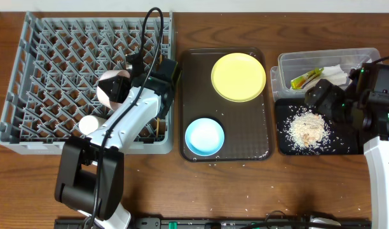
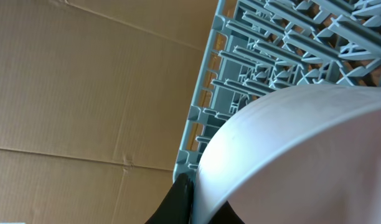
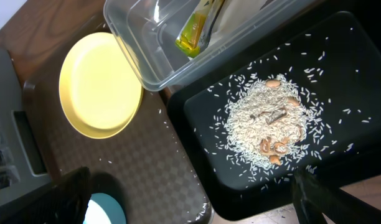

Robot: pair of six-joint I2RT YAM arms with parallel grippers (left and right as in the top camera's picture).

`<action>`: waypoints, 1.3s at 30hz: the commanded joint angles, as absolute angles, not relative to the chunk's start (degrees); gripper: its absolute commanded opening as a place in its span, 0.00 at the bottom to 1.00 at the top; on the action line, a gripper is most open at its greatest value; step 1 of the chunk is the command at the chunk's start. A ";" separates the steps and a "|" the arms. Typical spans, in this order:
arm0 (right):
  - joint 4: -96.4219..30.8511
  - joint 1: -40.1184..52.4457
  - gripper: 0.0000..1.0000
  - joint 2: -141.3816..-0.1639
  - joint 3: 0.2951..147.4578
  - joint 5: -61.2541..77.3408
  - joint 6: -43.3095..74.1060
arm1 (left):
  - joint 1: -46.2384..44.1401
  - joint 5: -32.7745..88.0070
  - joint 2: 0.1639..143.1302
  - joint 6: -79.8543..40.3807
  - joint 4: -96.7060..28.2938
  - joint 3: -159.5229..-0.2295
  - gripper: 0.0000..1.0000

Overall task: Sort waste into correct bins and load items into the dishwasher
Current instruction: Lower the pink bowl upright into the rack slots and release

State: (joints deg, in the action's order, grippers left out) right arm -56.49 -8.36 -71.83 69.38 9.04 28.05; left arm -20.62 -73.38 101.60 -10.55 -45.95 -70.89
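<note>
Wood table [image 1: 245, 191]: left gripper [image 1: 131, 77] was clamped on the white bowl [image 1: 112, 89], tilted over the dish rack [image 1: 35, 76] inside its right edge, white cup [image 1: 89, 124] near the front wall. Right gripper [image 3: 189, 186] sat spread wide, empty, over the black tray [image 1: 344, 143] and its rice [image 1: 309, 126], clear tub [image 1: 290, 60] just beside. Yellow plate [image 1: 238, 77] and blue bowl [image 1: 204, 137] lay apart on the brown tray [image 1: 252, 133], bare surface between.

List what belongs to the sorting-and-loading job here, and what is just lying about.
Job: rack, white bowl, cup, yellow plate, blue bowl, clear tub, wrapper, napkin, black tray, rice.

Lying about: brown tray under the plate and blue bowl; cardboard beyond the rack.
</note>
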 commanded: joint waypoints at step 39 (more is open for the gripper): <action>-56.60 -8.82 0.99 -71.96 69.63 9.08 28.25 | -21.82 -69.65 102.78 -16.21 -44.93 -68.03 0.08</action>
State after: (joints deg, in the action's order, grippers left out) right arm -56.49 -8.36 -71.83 69.38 9.04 28.08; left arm -21.10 -73.43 101.91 -15.05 -44.77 -68.69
